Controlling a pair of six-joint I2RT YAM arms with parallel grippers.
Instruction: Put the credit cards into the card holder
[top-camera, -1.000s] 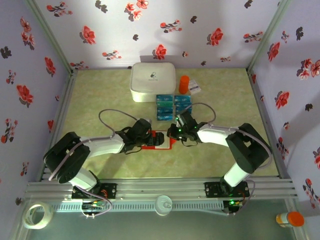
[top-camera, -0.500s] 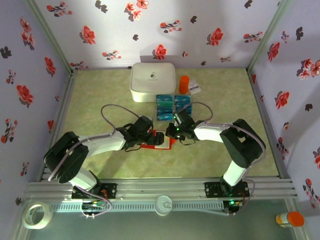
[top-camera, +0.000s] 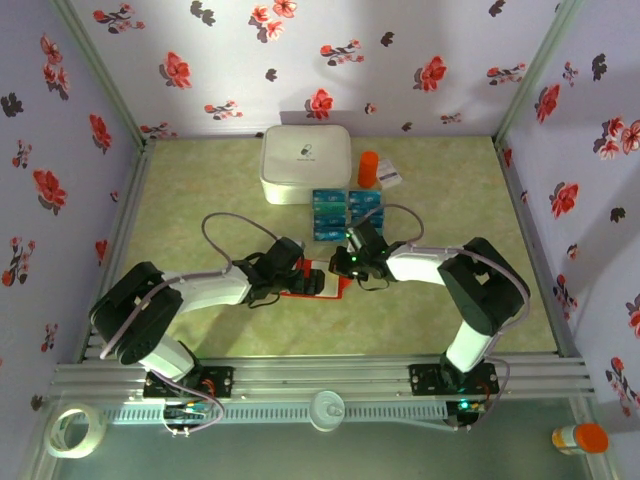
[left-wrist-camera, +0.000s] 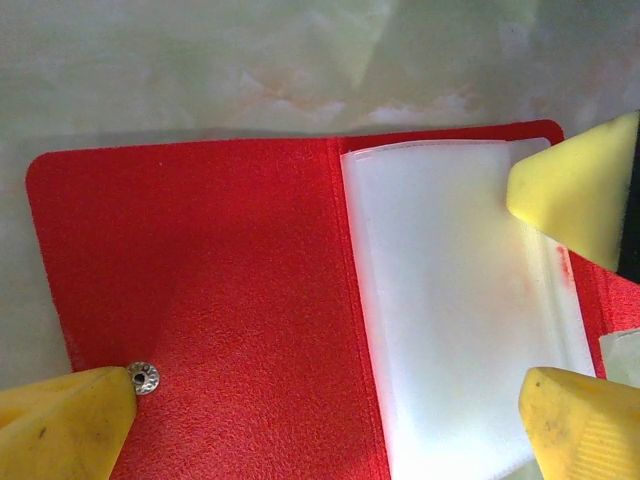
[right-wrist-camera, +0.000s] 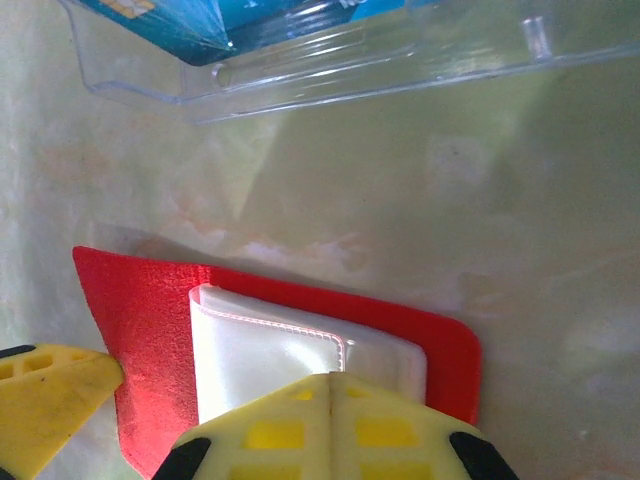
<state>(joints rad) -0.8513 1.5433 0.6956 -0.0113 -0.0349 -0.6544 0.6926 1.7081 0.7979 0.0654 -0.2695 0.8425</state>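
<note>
Right gripper (top-camera: 345, 266), clenched and empty, tip over the pale sleeves of the open card holder (left-wrist-camera: 220, 300), flat on the tabletop (top-camera: 200, 190). Left gripper (left-wrist-camera: 325, 425), spread wide, straddling it. Credit cards (top-camera: 345, 212) just beyond, nearer the right arm, long edges running left-right.

Left arm (top-camera: 205, 290): stretched low from its base toward the middle, wrist tipped downward. Left gripper (top-camera: 316, 282): jaws spread wide, yellow pads (left-wrist-camera: 65, 420) far apart. Right arm (top-camera: 445, 268): elbow folded sharply, forearm running leftward. Right gripper (top-camera: 346, 266): jaws closed, yellow fingertips (right-wrist-camera: 330, 425) pressed together, pointing down, just beside the left gripper.
</note>
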